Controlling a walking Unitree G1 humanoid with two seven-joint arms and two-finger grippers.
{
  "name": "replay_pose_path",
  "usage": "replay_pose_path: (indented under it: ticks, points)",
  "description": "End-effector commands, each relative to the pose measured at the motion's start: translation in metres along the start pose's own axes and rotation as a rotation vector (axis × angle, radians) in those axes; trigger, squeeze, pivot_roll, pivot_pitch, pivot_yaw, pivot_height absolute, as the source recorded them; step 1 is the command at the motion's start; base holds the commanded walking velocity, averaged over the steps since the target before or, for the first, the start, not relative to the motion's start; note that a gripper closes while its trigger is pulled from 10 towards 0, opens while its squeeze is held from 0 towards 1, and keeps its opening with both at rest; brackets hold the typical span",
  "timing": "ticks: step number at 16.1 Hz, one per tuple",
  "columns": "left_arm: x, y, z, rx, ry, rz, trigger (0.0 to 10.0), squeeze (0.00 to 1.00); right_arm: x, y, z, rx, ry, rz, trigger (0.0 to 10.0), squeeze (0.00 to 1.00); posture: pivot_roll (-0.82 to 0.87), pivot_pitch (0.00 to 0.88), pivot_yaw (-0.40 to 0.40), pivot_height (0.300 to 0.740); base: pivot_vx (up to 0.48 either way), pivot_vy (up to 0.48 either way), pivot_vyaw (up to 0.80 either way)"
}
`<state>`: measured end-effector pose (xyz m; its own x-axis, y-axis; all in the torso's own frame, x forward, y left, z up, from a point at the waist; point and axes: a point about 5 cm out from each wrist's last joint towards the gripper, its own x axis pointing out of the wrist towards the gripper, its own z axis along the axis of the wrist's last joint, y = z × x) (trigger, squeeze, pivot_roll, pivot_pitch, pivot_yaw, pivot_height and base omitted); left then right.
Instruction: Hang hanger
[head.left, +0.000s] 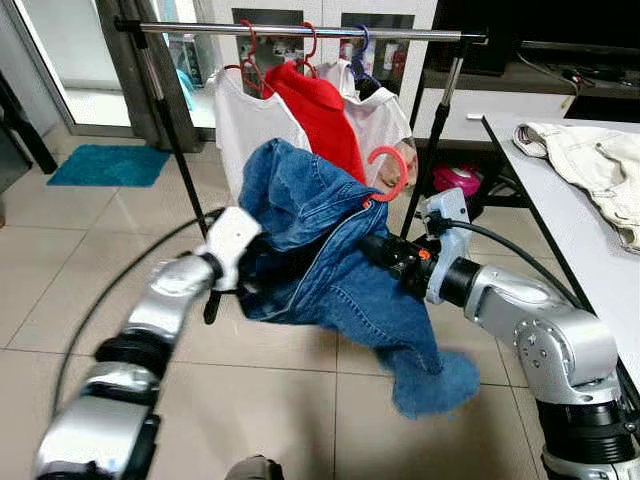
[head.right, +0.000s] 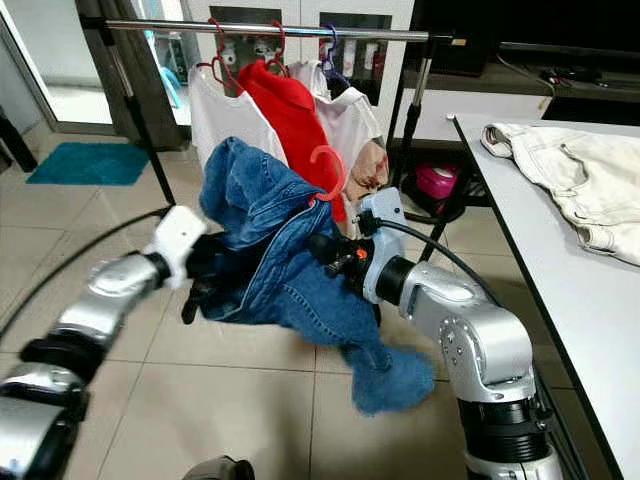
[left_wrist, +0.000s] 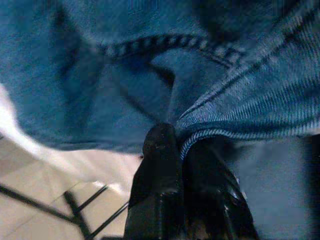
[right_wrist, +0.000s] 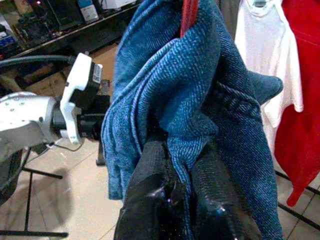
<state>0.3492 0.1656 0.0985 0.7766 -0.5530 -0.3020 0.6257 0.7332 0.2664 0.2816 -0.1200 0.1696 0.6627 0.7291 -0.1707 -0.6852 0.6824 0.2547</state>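
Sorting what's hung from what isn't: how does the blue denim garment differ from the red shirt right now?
The blue denim garment is bunched and carried below the rail, gripped by the left tool and right tool; the red shirt hangs from it. The denim's red hanger hook is free in the air; the shirt's is hooked on. Both have red hangers.
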Motion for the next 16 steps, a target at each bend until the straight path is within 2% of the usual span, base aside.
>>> replay_pose_path:
  ticks: [1,2,4,6,9,12,14,15,16]
  points:
    - [0.003,-0.002,0.005,-0.062,-0.033,-0.023,10.0,0.0,0.0,0.009,0.007,-0.029,-0.033,0.016,0.0,0.0,-0.14,0.0,0.035,0.74,0.0,0.0,0.0]
    - [0.003,-0.01,0.004,-0.129,-0.068,-0.075,10.0,1.0,0.001,0.01,0.004,-0.031,-0.033,0.0,0.0,0.0,-0.14,0.0,0.038,0.74,0.0,0.0,0.0]
    - [-0.004,-0.016,-0.005,-0.151,-0.07,-0.107,10.0,1.0,-0.001,0.01,0.002,-0.025,-0.045,-0.025,0.0,0.0,-0.14,0.0,0.044,0.74,0.0,0.0,0.0]
    - [-0.012,-0.015,-0.012,-0.17,-0.076,-0.093,10.0,1.0,-0.003,0.005,0.0,-0.031,-0.049,-0.068,0.0,0.0,-0.13,0.0,0.04,0.74,0.0,0.0,0.0]
    - [-0.039,-0.009,-0.004,-0.242,-0.219,-0.065,10.0,1.0,-0.005,-0.014,0.001,-0.032,-0.096,-0.218,0.0,0.0,-0.1,0.0,0.016,0.74,0.0,0.0,0.0]
    - [-0.057,-0.006,-0.003,-0.279,-0.239,-0.02,10.0,1.0,-0.004,-0.022,-0.006,-0.035,-0.088,-0.287,0.0,0.0,-0.1,0.0,0.008,0.74,0.0,0.0,0.0]
    - [-0.066,0.002,0.0,-0.287,-0.228,0.123,10.0,1.0,-0.01,-0.03,-0.021,-0.083,-0.043,-0.379,0.0,0.0,-0.09,0.0,0.003,0.74,0.0,0.0,0.0]
    - [-0.066,0.002,0.0,-0.287,-0.228,0.123,10.0,1.0,-0.01,-0.03,-0.021,-0.083,-0.043,-0.379,0.0,0.0,-0.09,0.0,0.003,0.74,0.0,0.0,0.0]
    - [-0.073,0.004,0.008,-0.285,-0.266,0.192,10.0,0.9,-0.014,-0.031,-0.032,-0.056,-0.031,-0.423,0.0,0.0,-0.08,0.0,-0.005,0.74,0.0,0.0,0.0]
